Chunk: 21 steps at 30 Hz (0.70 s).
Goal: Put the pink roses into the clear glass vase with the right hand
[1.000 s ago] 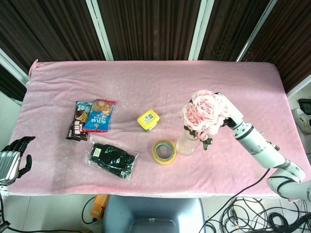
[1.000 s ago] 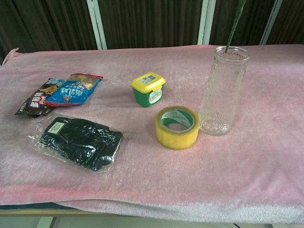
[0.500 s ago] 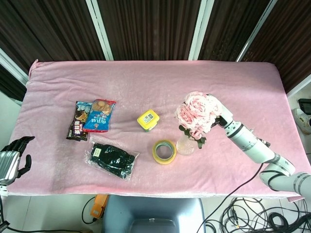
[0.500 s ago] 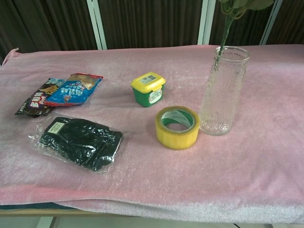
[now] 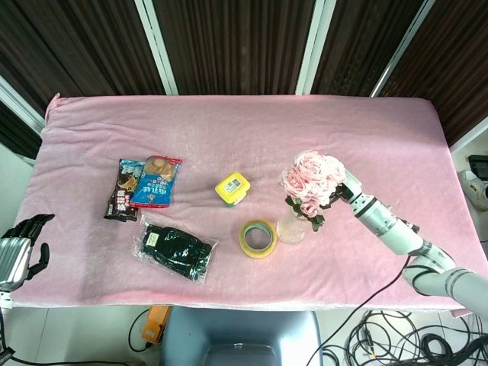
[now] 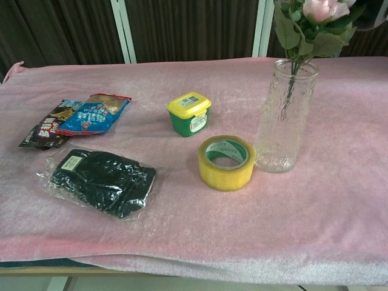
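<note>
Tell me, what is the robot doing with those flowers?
The robot's right hand is lowering a bunch of pink roses into a clear glass vase. The stems are already partway inside, and the blooms sit above the rim. The hand is mostly hidden behind the flowers. The left hand hangs above the table's left edge, holding nothing. A yellow tape roll, a small yellow-lidded tub, snack packets and a black bagged item lie untouched on the pink cloth.

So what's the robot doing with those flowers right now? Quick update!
Right robot hand holds pink roses, stems partway inside clear glass vase. Left robot hand idle above table's left edge. Yellow tape roll beside vase, not blocking.
</note>
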Each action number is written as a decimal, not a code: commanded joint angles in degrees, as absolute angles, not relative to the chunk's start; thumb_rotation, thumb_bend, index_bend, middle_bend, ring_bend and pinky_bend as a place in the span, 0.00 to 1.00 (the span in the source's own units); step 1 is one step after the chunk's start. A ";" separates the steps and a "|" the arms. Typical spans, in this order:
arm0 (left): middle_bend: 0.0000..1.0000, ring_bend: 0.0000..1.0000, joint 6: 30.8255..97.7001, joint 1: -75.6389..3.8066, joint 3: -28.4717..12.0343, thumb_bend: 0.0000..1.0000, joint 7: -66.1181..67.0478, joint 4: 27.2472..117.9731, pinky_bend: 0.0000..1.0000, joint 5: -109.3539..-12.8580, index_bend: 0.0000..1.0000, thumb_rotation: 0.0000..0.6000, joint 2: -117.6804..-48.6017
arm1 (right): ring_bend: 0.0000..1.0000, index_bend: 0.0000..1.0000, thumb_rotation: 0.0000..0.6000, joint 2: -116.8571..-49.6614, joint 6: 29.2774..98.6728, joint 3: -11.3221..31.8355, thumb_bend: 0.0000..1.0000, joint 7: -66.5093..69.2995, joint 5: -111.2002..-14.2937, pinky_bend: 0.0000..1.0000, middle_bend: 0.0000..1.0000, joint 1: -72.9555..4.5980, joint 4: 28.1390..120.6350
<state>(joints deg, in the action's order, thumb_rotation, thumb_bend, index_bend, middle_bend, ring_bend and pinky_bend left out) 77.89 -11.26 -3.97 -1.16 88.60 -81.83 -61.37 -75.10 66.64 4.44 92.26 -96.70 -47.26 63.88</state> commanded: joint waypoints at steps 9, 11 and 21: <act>0.19 0.20 78.01 -11.22 -3.90 0.64 -1.09 88.74 0.37 -82.04 0.19 1.00 -61.35 | 0.59 0.83 1.00 -79.21 66.34 2.20 0.37 93.02 -94.57 0.76 0.65 -45.41 57.49; 0.19 0.20 77.99 -11.22 -3.89 0.64 -1.14 88.76 0.37 -82.05 0.19 1.00 -61.32 | 0.57 0.81 1.00 -79.86 66.39 1.97 0.37 92.06 -94.48 0.75 0.65 -45.21 56.51; 0.19 0.20 77.86 -11.28 -3.88 0.64 -1.02 88.73 0.37 -82.01 0.19 1.00 -61.35 | 0.14 0.38 1.00 -80.47 67.55 0.52 0.25 91.72 -95.87 0.44 0.31 -45.28 55.05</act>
